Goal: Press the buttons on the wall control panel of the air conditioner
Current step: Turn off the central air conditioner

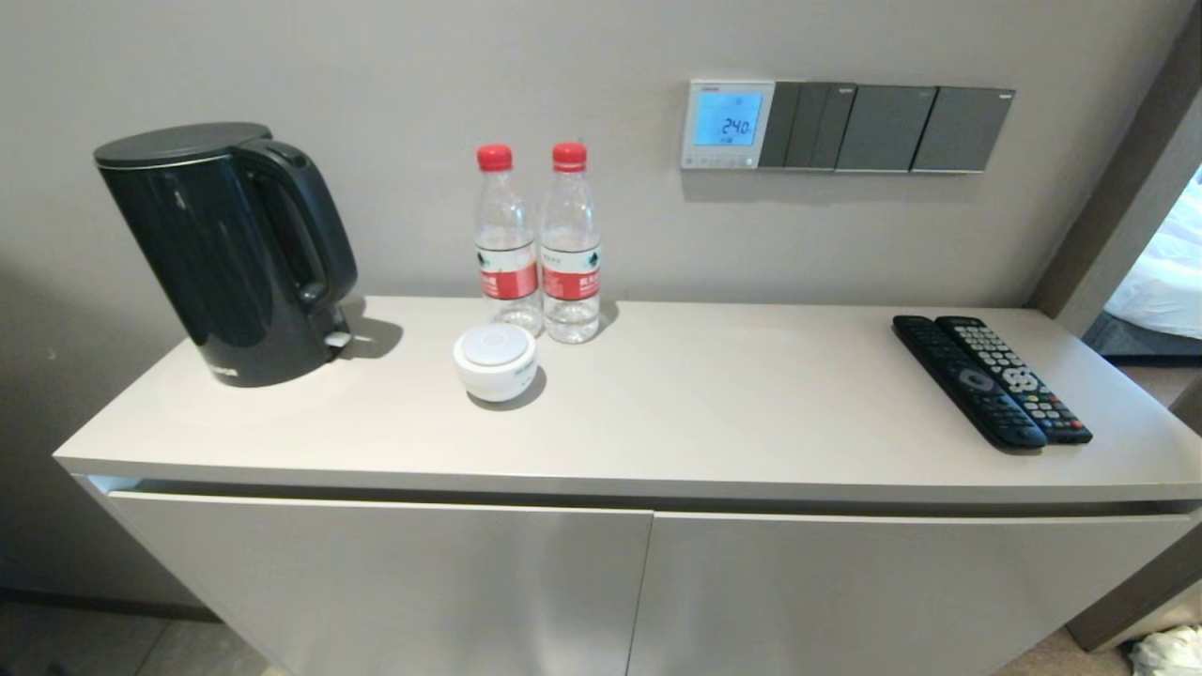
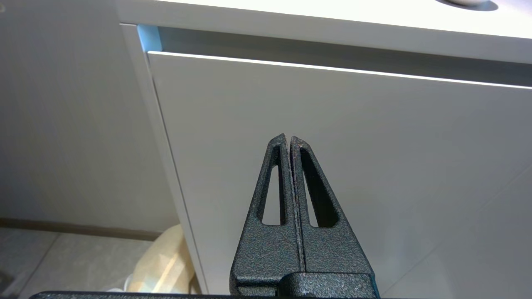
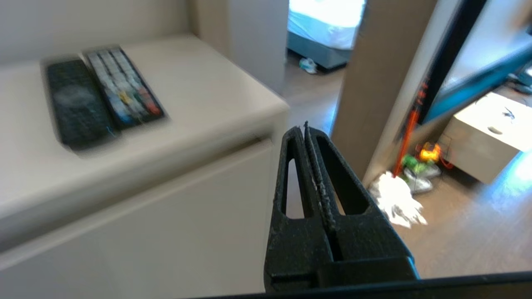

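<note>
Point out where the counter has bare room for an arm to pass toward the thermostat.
Bare stretch of counter between the bottles and the remotes, right below the thermostat. Crowded on the left: kettle, bottles, white puck.

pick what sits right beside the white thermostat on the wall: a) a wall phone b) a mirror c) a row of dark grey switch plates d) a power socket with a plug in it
c: in the head view the air conditioner's wall control panel has dark grey switch plates running off from one edge in a row.
</note>
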### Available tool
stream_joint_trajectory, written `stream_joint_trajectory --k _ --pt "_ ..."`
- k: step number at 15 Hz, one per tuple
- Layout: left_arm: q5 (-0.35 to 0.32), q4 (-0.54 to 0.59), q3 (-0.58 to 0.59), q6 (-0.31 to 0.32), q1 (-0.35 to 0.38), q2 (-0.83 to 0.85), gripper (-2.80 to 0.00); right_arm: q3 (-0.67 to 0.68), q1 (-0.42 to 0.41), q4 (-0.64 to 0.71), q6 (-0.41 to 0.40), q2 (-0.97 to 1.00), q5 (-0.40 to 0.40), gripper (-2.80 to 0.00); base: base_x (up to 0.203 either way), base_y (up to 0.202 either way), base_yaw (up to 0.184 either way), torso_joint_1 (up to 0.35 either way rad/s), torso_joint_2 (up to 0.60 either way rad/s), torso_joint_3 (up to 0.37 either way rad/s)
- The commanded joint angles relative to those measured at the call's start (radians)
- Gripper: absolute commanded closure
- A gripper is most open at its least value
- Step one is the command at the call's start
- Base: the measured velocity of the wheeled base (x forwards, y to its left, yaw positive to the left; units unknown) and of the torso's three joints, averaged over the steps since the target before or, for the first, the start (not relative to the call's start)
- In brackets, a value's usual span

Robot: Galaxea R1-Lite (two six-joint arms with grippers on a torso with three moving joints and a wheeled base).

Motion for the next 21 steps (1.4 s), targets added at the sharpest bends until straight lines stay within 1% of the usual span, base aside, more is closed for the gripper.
stream_joint_trajectory --k 1,2,3,4,7,8,9,10,11,13,15,17,21 --pt "0.0 0.0 0.0 -0.002 0.0 0.0 0.0 0.068 -0.031 0.017 0.003 -0.16 0.005 0.0 0.0 0.0 0.0 0.0 0.0 0.0" --pt "0.0 0.0 0.0 0.0 0.0 0.0 0.0 0.105 -0.046 0.044 0.018 -0.193 0.027 0.0 0.0 0.0 0.0 0.0 0.0 0.0" --pt "0.0 -0.001 0.0 -0.001 0.0 0.0 0.0 0.124 -0.051 0.058 0.047 -0.197 0.079 0.0 0.0 0.0 0.0 0.0 0.0 0.0" --pt "0.0 0.0 0.0 -0.002 0.0 0.0 0.0 0.14 -0.054 0.06 0.076 -0.196 0.153 0.0 0.0 0.0 0.0 0.0 0.0 0.0" --pt "0.0 0.0 0.0 0.0 0.0 0.0 0.0 0.18 -0.054 0.065 0.157 -0.203 0.411 0.0 0.0 0.0 0.0 0.0 0.0 0.0" --pt "0.0 0.0 0.0 0.0 0.0 0.0 0.0 0.183 -0.044 0.076 0.175 -0.22 0.475 0.0 0.0 0.0 0.0 0.0 0.0 0.0" --pt "0.0 0.0 0.0 -0.001 0.0 0.0 0.0 0.182 -0.021 0.099 0.18 -0.255 0.493 0.0 0.0 0.0 0.0 0.0 0.0 0.0" --pt "0.0 0.0 0.0 0.0 0.0 0.0 0.0 0.175 0.021 0.154 0.181 -0.282 0.504 0.0 0.0 0.0 0.0 0.0 0.0 0.0" --pt "0.0 -0.002 0.0 0.0 0.0 0.0 0.0 0.17 0.031 0.211 0.181 -0.302 0.512 0.0 0.0 0.0 0.0 0.0 0.0 0.0" --pt "0.0 0.0 0.0 0.0 0.0 0.0 0.0 0.184 0.033 0.244 0.181 -0.361 0.531 0.0 0.0 0.0 0.0 0.0 0.0 0.0" --pt "0.0 -0.002 0.0 0.0 0.0 0.0 0.0 0.186 0.032 0.312 0.179 -0.456 0.572 0.0 0.0 0.0 0.0 0.0 0.0 0.0" --pt "0.0 0.0 0.0 0.0 0.0 0.0 0.0 0.188 0.033 0.387 0.182 -0.481 0.589 0.0 0.0 0.0 0.0 0.0 0.0 0.0" --pt "0.0 -0.002 0.0 -0.002 0.0 0.0 0.0 0.188 0.031 0.39 0.172 -0.478 0.587 0.0 0.0 0.0 0.0 0.0 0.0 0.0"
